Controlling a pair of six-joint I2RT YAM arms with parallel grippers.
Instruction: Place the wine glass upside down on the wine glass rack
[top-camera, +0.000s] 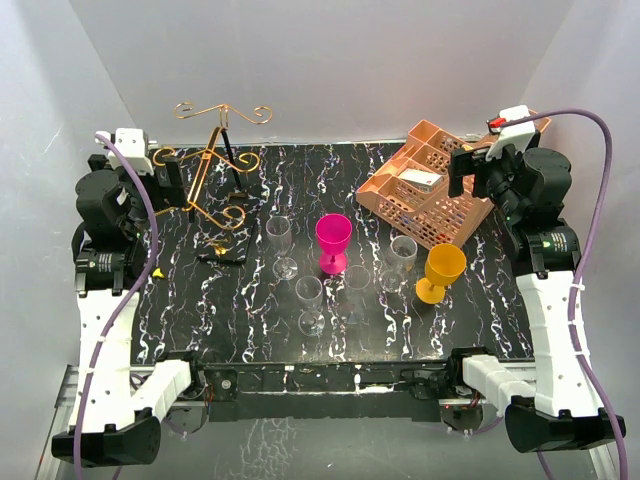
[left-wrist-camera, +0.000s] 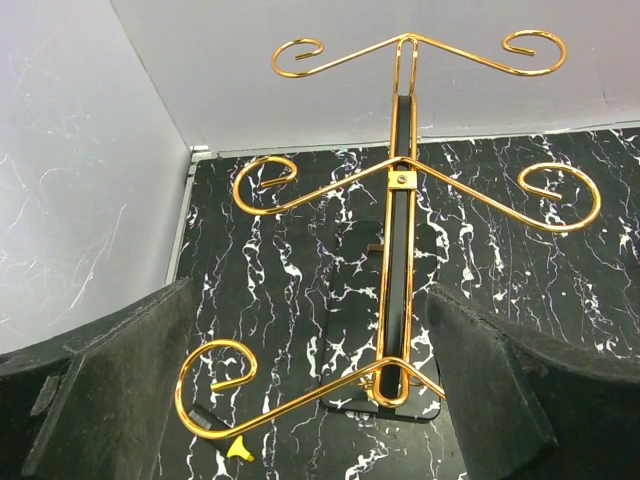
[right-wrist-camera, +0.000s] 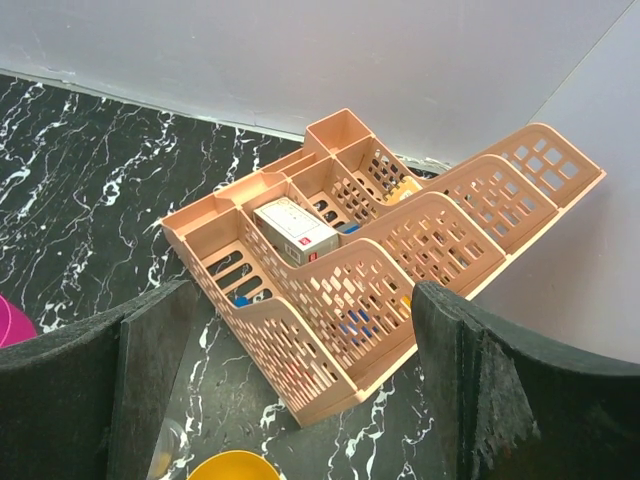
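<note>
The wine glass rack, gold wire with scrolled arms on a dark post, stands at the back left of the table. The left wrist view looks straight at the rack. Several wine glasses stand upright mid-table: clear ones, a pink one and a yellow one. My left gripper hangs open just left of the rack, holding nothing. My right gripper is open and empty above the orange tray, far from every glass.
An orange perforated plastic tray leans at the back right, with a white box inside. A small black object with a yellow tip lies by the rack's base. White walls close in the table on three sides.
</note>
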